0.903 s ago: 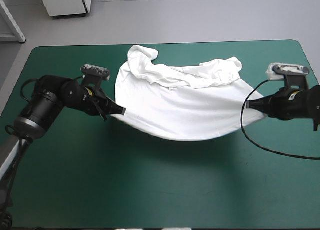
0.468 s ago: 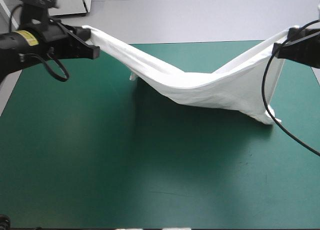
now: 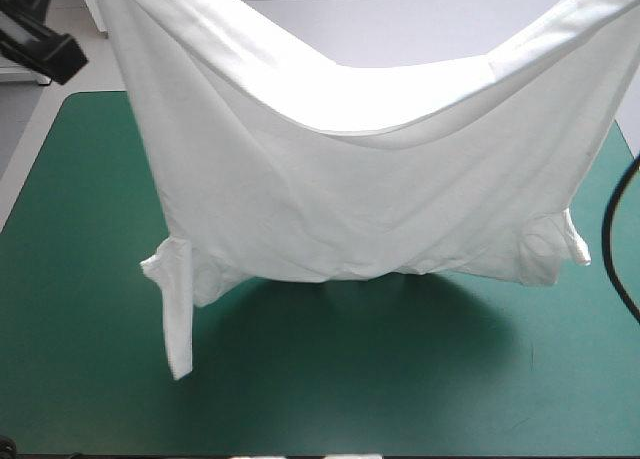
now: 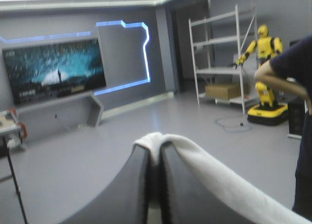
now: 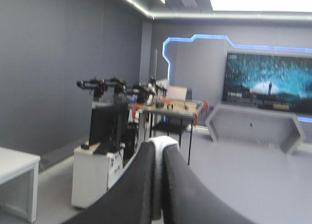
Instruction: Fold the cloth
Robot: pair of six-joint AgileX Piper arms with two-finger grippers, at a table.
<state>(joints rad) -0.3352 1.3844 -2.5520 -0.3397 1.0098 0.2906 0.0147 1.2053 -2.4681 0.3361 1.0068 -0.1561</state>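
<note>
The white T-shirt [image 3: 350,199] hangs spread wide over the table, held up by two top corners and sagging in the middle. One short sleeve [image 3: 178,309] dangles at its lower left and the other [image 3: 550,244] bunches at its lower right. In the left wrist view my left gripper [image 4: 156,148] is shut on a fold of the T-shirt [image 4: 209,173], which trails off to one side. My right gripper [image 5: 158,147] is likewise shut on a white fold [image 5: 163,142]. Both are raised and look level into the room. In the high view only part of the left arm [image 3: 40,49] shows, at the upper left.
The teal-green table cover [image 3: 400,389] shows under and in front of the hanging shirt, with the shirt's shadow on it. The table's left edge [image 3: 30,169] runs beside the left arm.
Both arms have risen and moved outward with the shirt. It went from a sagging band low over the table to a tall hanging sheet, with both sleeves now free below.
</note>
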